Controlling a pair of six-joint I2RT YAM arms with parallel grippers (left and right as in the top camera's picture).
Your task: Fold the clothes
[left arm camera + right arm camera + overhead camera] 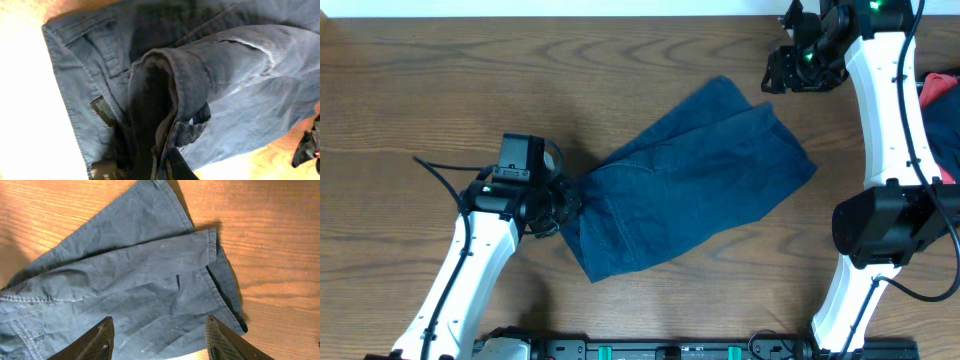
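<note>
The clothes (695, 180), a pair of dark navy shorts, lie spread diagonally across the middle of the wooden table. My left gripper (567, 203) is shut on the bunched waist end of the shorts at their left. In the left wrist view the folded waistband (165, 95) rises from between the jaws of the left gripper (161, 167). My right gripper (775, 80) hovers at the back right, just beyond the leg hems. In the right wrist view the right gripper (160, 337) stands open and empty, with the two leg hems (212, 255) beneath it.
A red cloth (942, 86) and a bluish cloth (945, 140) lie at the table's right edge behind the right arm. Bare wood (440, 80) stretches to the left and back. The arm bases stand along the front edge.
</note>
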